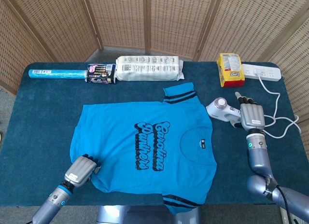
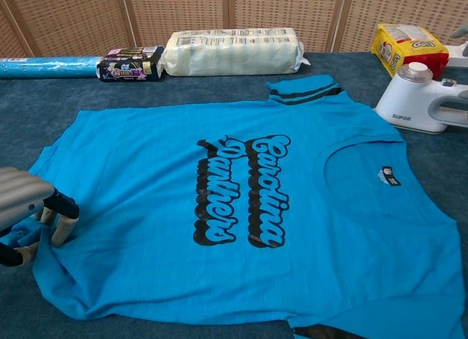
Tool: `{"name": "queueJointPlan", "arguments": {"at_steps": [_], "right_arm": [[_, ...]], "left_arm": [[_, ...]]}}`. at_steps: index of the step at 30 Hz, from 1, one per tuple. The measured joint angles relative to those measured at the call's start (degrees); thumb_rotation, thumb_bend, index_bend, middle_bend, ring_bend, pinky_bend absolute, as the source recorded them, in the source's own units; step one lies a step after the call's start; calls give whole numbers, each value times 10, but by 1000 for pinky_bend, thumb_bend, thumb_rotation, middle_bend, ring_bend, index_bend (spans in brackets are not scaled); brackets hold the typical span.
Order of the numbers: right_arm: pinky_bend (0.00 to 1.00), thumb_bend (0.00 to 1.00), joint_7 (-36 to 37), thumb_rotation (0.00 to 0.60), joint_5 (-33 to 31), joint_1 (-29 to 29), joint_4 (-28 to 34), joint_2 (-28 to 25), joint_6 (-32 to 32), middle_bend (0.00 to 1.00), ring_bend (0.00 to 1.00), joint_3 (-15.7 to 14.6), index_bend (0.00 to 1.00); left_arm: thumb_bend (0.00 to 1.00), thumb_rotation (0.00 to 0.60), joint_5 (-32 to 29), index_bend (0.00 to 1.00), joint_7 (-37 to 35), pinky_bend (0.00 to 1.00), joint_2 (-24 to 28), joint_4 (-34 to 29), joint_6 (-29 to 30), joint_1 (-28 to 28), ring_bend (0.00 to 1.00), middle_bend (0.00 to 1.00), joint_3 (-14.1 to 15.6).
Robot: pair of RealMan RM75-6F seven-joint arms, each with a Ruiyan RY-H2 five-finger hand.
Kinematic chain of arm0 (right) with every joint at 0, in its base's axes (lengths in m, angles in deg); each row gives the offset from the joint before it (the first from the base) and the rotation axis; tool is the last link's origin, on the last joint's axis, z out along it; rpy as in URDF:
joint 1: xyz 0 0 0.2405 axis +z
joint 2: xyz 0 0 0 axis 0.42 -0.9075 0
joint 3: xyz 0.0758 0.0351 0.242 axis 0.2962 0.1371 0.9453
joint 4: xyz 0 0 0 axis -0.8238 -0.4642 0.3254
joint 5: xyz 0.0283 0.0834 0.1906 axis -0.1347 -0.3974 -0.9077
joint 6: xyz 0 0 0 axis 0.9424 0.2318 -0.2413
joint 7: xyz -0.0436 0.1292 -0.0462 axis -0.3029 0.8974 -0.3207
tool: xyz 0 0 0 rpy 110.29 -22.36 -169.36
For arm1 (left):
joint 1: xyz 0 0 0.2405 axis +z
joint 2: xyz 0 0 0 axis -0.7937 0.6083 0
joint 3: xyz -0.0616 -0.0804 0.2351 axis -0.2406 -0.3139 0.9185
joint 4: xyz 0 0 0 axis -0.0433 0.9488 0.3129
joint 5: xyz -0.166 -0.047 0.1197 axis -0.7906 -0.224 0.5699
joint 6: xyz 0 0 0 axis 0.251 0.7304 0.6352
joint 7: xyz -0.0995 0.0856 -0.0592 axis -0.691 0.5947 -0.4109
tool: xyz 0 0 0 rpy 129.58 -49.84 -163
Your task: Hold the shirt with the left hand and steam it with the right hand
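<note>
A blue shirt (image 2: 241, 207) printed "Carolina Panthers" lies flat on the dark blue table (image 2: 183, 90). The left hand (image 2: 33, 211) presses curled fingers on its hem corner. A white SUPOR steamer (image 2: 424, 99) stands near the collar.

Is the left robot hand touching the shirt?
Touching. Chest view shows the left robot hand with fingertips pressed onto the shirt near its hem.

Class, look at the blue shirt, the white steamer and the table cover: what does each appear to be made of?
Shirt: soft knit fabric, matte, with small wrinkles and a printed logo. Steamer: smooth white plastic, slightly glossy, with a moulded shape. Table cover: dark teal, fuzzy-looking, probably felt or short carpet.
</note>
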Motion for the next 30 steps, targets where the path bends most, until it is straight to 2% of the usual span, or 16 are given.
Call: {"name": "queueJointPlan", "arguments": {"at_steps": [14,23,27,30], "right_arm": [[317,291,-31,529,-32,28,-91,56,-25,209,208,-8,74],[333,292,-46,553,-38,43,-163,85,-44,250,249,-11,150],[361,297,-43,595,-38,46,-191,98,-49,283,288,-10,208],[368,300,-38,600,-37,49,-218,112,-53,297,302,-9,237]], "left_arm": [[434,600,-7,643,-4,434,-2,-4,1,-2,515,606,1],[433,600,-7,642,-9,434,0,-7,8,0,515,606,3],[433,600,-7,643,-9,434,0,-8,9,-1,515,606,3],[433,600,-7,643,-9,434,1,-10,7,-2,515,606,3]]}}
